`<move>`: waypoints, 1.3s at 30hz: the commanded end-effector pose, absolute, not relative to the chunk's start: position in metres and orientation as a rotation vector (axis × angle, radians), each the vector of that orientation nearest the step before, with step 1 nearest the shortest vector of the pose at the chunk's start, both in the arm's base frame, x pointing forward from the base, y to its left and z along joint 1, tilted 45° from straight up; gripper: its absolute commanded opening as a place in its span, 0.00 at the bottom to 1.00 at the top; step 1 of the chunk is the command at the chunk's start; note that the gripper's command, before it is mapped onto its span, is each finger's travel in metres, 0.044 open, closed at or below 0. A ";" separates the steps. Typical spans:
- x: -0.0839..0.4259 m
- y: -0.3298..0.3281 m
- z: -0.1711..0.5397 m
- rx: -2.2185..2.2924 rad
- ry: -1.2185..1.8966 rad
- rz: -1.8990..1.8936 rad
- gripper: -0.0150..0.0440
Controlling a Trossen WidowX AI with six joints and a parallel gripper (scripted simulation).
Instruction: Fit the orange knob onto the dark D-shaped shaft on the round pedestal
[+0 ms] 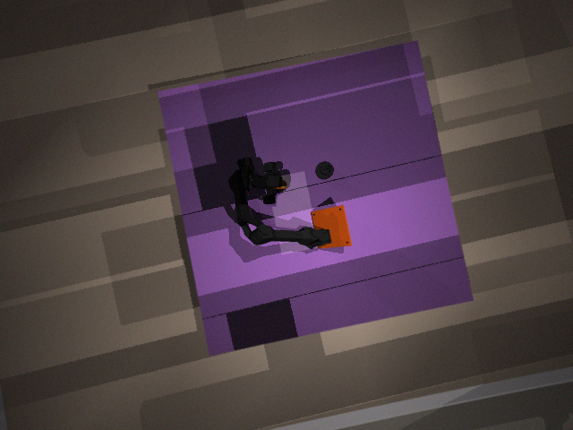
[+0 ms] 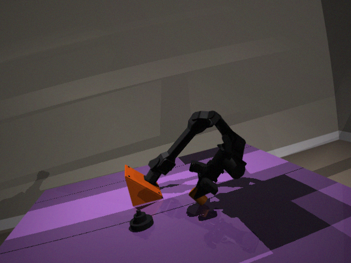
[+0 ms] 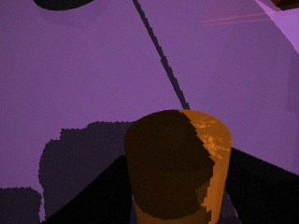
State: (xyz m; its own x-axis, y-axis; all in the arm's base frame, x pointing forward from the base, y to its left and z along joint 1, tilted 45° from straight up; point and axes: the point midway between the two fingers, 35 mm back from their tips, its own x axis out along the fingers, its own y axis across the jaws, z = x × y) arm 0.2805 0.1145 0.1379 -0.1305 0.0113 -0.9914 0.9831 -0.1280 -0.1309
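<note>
The orange knob [image 1: 282, 187] [image 2: 201, 200] [image 3: 175, 187] is held tilted a little above the table, with its round end facing up the wrist view. My gripper [image 2: 199, 195] [image 3: 175, 160] is shut on it, with one dark finger on each side. The dark round pedestal [image 1: 324, 176] [image 2: 143, 225] stands on the table apart from the knob, to its right in the top view. Its edge shows at the top left of the wrist view [image 3: 63, 4]. The shaft [image 2: 138, 211] sticks up bare from the pedestal; its flat side cannot be made out. The knob's hole is hidden.
The orange wedge-shaped mount [image 1: 339, 227] [image 2: 132, 187] carries the arm's base and stands near the pedestal. The purple table [image 1: 379, 139] [image 2: 85, 234] is crossed by dark shadows and thin dark lines. The arm bends back over the table's left part in the top view.
</note>
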 end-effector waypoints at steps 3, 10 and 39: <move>0.281 0.119 0.141 1.157 1.175 -1.447 0.56; 0.282 0.125 0.145 1.073 1.106 -1.486 0.56; 0.283 0.128 0.148 1.081 1.105 -1.474 0.69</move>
State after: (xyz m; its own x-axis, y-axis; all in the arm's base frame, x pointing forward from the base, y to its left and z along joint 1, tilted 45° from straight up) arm 0.2831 0.1279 0.1482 -0.1411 -0.1798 -0.9735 0.9849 -0.1253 -0.1196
